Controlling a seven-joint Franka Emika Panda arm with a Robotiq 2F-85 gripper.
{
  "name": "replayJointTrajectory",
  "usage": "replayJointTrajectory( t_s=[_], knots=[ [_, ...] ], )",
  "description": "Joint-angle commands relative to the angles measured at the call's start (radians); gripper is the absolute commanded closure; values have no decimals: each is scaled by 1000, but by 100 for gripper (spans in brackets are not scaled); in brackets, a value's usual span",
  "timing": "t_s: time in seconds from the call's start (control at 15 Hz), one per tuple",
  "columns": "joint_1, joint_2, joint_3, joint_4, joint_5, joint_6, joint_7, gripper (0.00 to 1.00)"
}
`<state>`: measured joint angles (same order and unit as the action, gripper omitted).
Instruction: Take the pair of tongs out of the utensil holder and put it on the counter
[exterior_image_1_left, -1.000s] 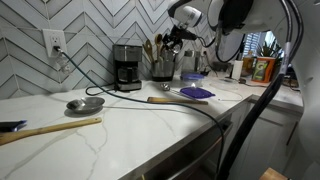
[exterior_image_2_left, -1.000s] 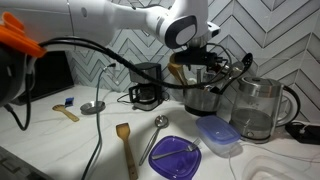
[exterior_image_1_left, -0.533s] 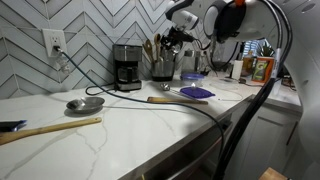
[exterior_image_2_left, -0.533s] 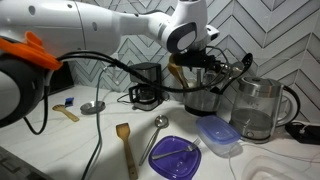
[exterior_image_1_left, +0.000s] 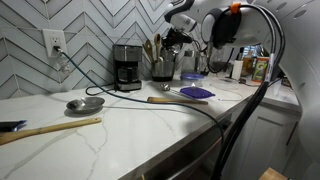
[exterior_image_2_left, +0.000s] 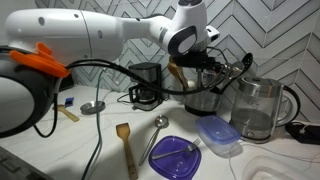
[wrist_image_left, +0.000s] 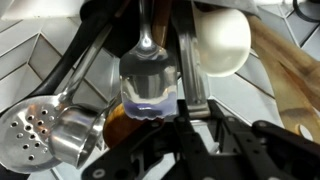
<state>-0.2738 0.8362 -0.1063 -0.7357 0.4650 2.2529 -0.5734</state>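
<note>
The steel utensil holder (exterior_image_1_left: 162, 68) (exterior_image_2_left: 203, 97) stands at the back of the white marble counter (exterior_image_1_left: 150, 135) (exterior_image_2_left: 50, 150), full of wooden and metal utensils. My gripper (exterior_image_1_left: 173, 40) (exterior_image_2_left: 205, 55) is just above its rim, down among the handles. In the wrist view a slim silver arm of the pair of tongs (wrist_image_left: 189, 60) runs straight down between my fingers, and the gripper (wrist_image_left: 196, 117) is closing on it. The tongs' lower part is hidden inside the holder.
In the wrist view a clear spatula head (wrist_image_left: 150, 82), a white round utensil (wrist_image_left: 224, 40), wooden spoons (wrist_image_left: 290, 70) and a slotted spoon (wrist_image_left: 27, 135) crowd the tongs. A coffee maker (exterior_image_1_left: 127, 67) and a glass kettle (exterior_image_2_left: 258, 108) flank the holder. A ladle (exterior_image_1_left: 85, 103), a purple plate (exterior_image_2_left: 175, 157) and a wooden spatula (exterior_image_2_left: 125, 146) lie on the counter.
The jaws have been closing from wide open onto the silver tongs arm. The arm has stayed almost in the same place above the holder.
</note>
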Motion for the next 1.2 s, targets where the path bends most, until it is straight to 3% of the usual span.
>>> replayJointTrajectory(
  t_s=[0.0,1.13],
  knots=[
    [-9,41,4,56,8,11,13,97],
    [1,-88,-17,48,-13,-24,13,95]
  ],
)
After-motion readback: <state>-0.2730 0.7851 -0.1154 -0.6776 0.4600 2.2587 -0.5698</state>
